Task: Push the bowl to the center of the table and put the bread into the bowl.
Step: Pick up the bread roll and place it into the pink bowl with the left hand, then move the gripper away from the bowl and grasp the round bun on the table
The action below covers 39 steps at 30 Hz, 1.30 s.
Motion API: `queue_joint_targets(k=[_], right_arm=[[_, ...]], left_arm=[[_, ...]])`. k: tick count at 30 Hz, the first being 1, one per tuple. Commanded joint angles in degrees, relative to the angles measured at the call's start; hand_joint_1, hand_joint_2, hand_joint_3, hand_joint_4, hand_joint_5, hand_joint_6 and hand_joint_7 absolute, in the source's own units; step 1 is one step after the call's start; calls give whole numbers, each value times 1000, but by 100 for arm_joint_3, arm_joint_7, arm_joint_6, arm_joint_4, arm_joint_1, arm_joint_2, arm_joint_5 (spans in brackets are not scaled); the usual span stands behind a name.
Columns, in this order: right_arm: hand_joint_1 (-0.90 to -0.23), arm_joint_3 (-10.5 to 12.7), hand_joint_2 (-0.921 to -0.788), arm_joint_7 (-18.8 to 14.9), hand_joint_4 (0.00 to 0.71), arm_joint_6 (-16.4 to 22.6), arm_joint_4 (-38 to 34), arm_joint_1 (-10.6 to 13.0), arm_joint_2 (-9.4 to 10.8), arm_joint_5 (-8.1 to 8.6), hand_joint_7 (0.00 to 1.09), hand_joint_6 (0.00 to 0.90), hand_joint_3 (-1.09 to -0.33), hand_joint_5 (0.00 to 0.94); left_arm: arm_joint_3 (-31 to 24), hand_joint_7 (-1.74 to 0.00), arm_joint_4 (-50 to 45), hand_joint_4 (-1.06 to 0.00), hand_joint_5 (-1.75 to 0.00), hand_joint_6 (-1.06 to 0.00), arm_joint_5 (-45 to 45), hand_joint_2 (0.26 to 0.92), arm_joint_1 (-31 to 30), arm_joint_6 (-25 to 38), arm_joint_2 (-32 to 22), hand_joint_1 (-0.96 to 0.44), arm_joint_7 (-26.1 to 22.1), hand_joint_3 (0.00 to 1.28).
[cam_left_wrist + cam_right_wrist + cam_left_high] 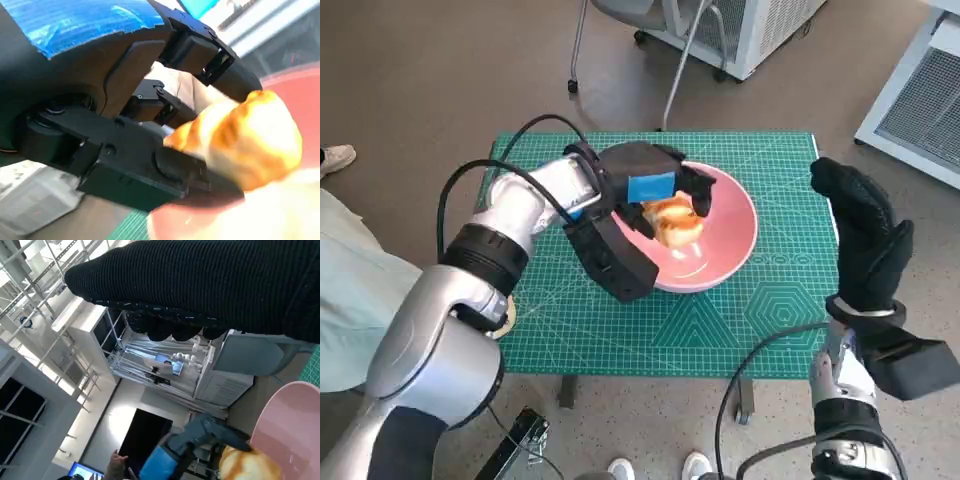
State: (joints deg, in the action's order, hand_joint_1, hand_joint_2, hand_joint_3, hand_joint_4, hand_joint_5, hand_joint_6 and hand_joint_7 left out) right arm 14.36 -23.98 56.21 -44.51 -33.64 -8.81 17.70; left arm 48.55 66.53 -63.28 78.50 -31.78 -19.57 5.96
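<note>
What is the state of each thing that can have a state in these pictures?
Bread: held by the left hand, over the bowl, not yet released.
Bowl: upright on the green mat, near the table's middle.
Left hand: fingers closed around the bread.
Right hand: raised beside the bowl, holds nothing, fingers extended.

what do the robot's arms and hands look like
Both forearms are pale silver-grey with black ring joints and loose black cables. The left robot hand is black hard plastic with blocky fingers and a patch of blue tape across its back. The right robot hand wears a black knitted glove, with a black box-shaped module at its wrist.
</note>
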Motion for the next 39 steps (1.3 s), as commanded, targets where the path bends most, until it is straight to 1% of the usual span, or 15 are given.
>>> queue_joint_targets(k=[1,4,7,10,14,16,20,23,26,27,29,32,34,37,39], right_arm=[[-679,19,-921,35,425,-57,-57,90,-3,-21,486,267,-775,2],[-685,15,-921,45,424,-88,-43,78,25,-15,482,268,-768,2],[-694,-9,-921,59,425,-123,4,70,78,-8,479,269,-764,2],[-702,-49,-921,107,425,-149,119,97,142,-40,479,270,-760,2],[-706,-77,-921,145,425,-164,163,108,172,-80,479,271,-757,1],[-710,-89,-921,113,425,-180,120,84,187,-57,479,271,-757,1],[-716,-118,-921,37,425,-215,82,59,213,17,479,273,-755,2],[-716,-133,-921,-5,425,-232,104,65,235,56,480,272,-755,1],[-714,-137,-921,-67,425,-233,100,62,253,96,482,271,-754,1],[-708,-139,-921,-93,426,-240,101,58,258,113,483,273,-753,2],[-702,-136,-921,-135,425,-262,97,47,258,135,484,271,-753,1],[-697,-130,-921,-163,425,-281,110,42,259,138,485,270,-752,1],[-695,-142,-921,-150,425,-304,158,48,269,112,486,269,-753,1],[-693,-174,-921,-131,424,-351,225,52,290,77,487,268,-755,1],[-693,-192,-921,-122,424,-375,260,56,297,59,489,266,-756,0]], left_arm=[[60,-161,-197,-154,-28,-225,-56,901,118,75,-165,-43,-282,59],[-29,-125,-343,-109,-9,-191,48,866,114,71,-246,-126,-465,22],[-124,-122,-581,-105,-9,-198,126,848,86,-24,-413,-175,-478,7],[-284,-148,-924,-145,-27,-256,247,842,27,-228,-717,-195,-394,2],[-493,-175,-1319,-205,-49,-318,376,860,-64,-459,-1093,-168,-374,9],[-669,-179,-1627,-223,-53,-329,501,876,-157,-637,-1423,-145,-409,16],[-1023,-182,-2129,-251,-57,-335,729,909,-393,-986,-2024,-26,-404,73],[-1285,-187,-2481,-267,-48,-333,885,908,-589,-1187,-2415,-62,-476,51],[-1608,-186,-2881,-269,-39,-323,1139,883,-865,-1428,-2896,-113,-663,22],[-1758,-191,-3085,-286,-43,-340,1318,863,-1001,-1520,-3109,-89,-835,14],[-2052,-187,-3559,-286,-36,-345,1705,858,-1305,-1642,-3608,-58,-1312,13],[-2367,-177,-4085,-283,-27,-351,2081,858,-1661,-1538,-3983,-22,-1916,13],[-2618,-170,-4548,-279,-21,-354,2367,869,-1988,-1301,-4276,-1,-2427,17],[-3092,-164,-5403,-270,-14,-352,2808,892,-2692,-718,-4780,36,-3204,28],[-3368,-157,-5832,-260,-7,-347,3028,899,-3110,-353,-4997,64,-3580,31]])
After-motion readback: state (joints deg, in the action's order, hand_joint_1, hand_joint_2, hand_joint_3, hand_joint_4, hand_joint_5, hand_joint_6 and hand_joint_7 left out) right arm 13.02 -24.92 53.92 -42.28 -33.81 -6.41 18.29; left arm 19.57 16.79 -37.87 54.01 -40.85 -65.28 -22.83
